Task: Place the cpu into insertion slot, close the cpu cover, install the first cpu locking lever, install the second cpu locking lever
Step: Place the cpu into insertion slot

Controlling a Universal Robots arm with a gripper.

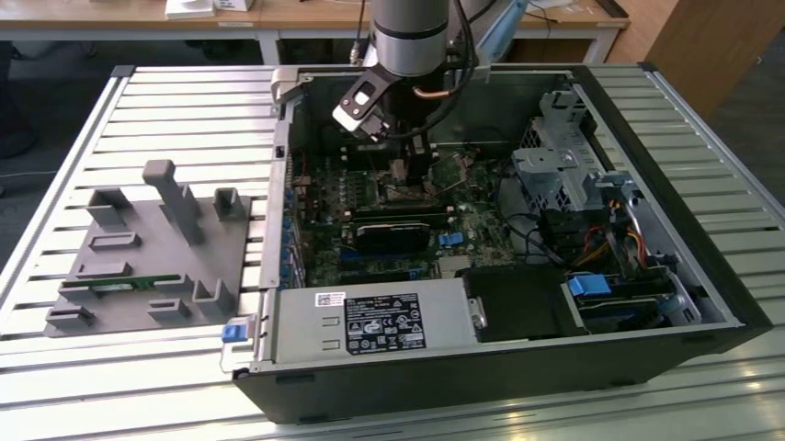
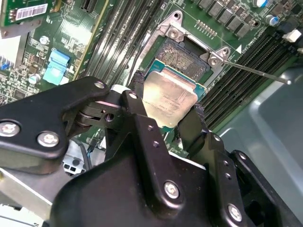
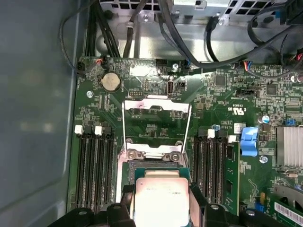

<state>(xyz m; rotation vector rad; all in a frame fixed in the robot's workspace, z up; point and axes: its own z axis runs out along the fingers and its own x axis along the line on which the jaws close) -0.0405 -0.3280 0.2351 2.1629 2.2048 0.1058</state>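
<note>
In both wrist views my gripper [image 2: 166,103] [image 3: 161,197] is shut on the cpu [image 2: 170,94] [image 3: 161,191], a flat square chip with a dull silver top, one black finger [image 2: 136,92] on each of two opposite edges. The chip hangs just over the open insertion slot [image 2: 182,56] [image 3: 158,166]. Whether it touches the slot I cannot tell. The cpu cover [image 3: 156,105], a silvery frame, lies flipped open beyond the slot. Two thin locking levers [image 3: 122,135] [image 3: 188,135] stand released along its sides; one lever [image 2: 258,72] also appears as a thin rod. In the exterior view the gripper [image 1: 411,173] reaches down into the computer case [image 1: 687,266].
Memory slots [image 3: 92,165] [image 3: 213,165] flank the socket. Cables [image 3: 189,42] and a drive cage [image 1: 558,165] crowd the case's right side. A power supply [image 1: 368,322] fills the near corner. A grey parts fixture [image 1: 147,248] sits on the slatted table at the exterior view's left.
</note>
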